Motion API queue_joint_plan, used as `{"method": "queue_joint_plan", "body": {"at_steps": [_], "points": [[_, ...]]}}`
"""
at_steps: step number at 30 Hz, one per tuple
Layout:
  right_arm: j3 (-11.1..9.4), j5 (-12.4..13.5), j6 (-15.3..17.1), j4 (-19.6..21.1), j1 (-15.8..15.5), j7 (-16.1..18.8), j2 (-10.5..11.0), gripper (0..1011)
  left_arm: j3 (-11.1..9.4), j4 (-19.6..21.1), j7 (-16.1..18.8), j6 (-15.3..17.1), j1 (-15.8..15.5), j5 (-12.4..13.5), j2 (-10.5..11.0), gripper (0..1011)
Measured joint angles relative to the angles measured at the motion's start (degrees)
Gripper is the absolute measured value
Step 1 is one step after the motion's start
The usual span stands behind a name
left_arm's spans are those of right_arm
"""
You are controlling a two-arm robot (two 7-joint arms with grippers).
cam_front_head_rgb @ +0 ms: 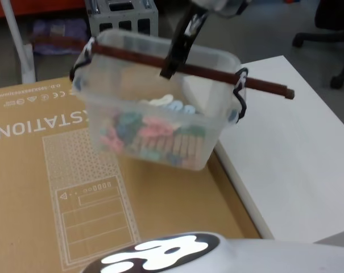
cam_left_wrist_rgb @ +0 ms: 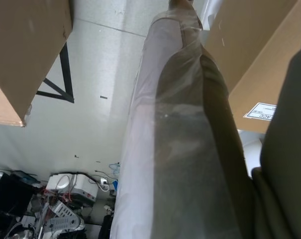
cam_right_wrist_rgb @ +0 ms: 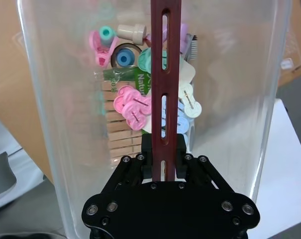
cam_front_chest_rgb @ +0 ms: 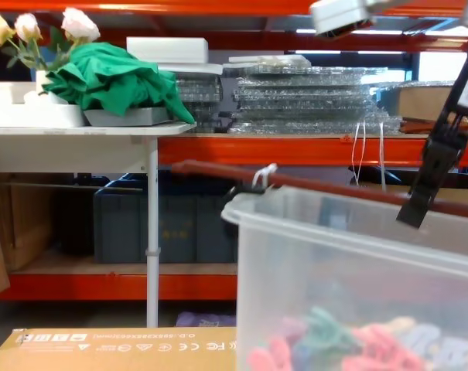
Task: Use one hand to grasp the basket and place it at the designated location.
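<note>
Orange shelves behind, big cardboard box (cam_front_head_rgb: 46, 187) low in front. Right gripper (cam_right_wrist_rgb: 162, 148) fingers clamped on brown bar handle (cam_front_head_rgb: 206, 71) of basket (cam_front_head_rgb: 154, 119). Basket holds clothes pegs (cam_right_wrist_rgb: 115, 137), looks lifted over box edge, beside white bench (cam_front_head_rgb: 291, 153). Grab done; set-down left.

Camera positions, four entries.

- **Head view:** set high, facing forward and down. It sees the basket (cam_front_head_rgb: 154, 122) from above at middle range, with the cardboard box (cam_front_head_rgb: 35, 187) on the left and the white table (cam_front_head_rgb: 291, 153) on the right.
- **Chest view:** set low, facing level. The near basket wall is very close, and the shelving (cam_front_chest_rgb: 295, 148) is far behind.
- **Right wrist view:** mounted behind the right gripper (cam_right_wrist_rgb: 162, 142), looking along it into the basket at close range.
- **Left wrist view:** faces the floor (cam_left_wrist_rgb: 100, 64) and cartons (cam_left_wrist_rgb: 26, 50), with a plastic-wrapped shape (cam_left_wrist_rgb: 180, 149) very near.
- **Shared:** the head, chest and right wrist views all show the basket and its handle bar (cam_front_head_rgb: 189, 65).
</note>
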State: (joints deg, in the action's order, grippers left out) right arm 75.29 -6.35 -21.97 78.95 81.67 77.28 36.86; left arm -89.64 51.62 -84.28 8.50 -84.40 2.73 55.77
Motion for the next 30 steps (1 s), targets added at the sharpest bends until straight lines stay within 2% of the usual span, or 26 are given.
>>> {"method": "queue_joint_plan", "body": {"at_steps": [13, 26, 30], "points": [[-1.9, 0.3, 1.9, -3.4, 0.6, 0.7, 0.6, 234, 0.0, 0.0, 0.0, 0.0, 0.0, 0.0, 0.0, 0], [-3.6, -0.7, 5.0, -7.7, 1.3, 1.5, 1.4, 234, 0.0, 0.0, 0.0, 0.0, 0.0, 0.0, 0.0, 0], [-4.3, -0.8, 5.7, -10.0, 1.6, 1.8, 1.6, 234, 0.0, 0.0, 0.0, 0.0, 0.0, 0.0, 0.0, 0]]}}
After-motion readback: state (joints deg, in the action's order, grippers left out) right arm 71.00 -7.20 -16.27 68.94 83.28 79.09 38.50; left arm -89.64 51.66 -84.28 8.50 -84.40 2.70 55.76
